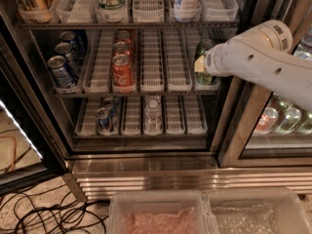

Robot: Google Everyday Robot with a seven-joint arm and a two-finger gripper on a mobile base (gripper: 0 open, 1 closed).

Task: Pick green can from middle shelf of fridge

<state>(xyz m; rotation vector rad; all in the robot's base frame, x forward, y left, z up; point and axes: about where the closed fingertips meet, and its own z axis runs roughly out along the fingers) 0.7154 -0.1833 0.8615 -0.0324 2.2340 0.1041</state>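
The fridge (146,165) stands open in front of me. On the middle shelf (161,89), in the far right lane tray, green can metal (204,48) shows above my wrist and more green (208,80) below it. I cannot tell whether this is one can or two, one behind the other. My white arm reaches in from the right. My gripper (200,65) is at that lane, right against the green can, and my wrist hides most of it.
Red cans (122,68) and blue cans (60,71) stand in the left lanes of the same shelf. Bottles stand on the top rack, and small cans (103,119) and a bottle (152,108) on the lowest. A dark door post (238,126) is on the right. Plastic bins (156,213) and cables (44,213) are on the floor.
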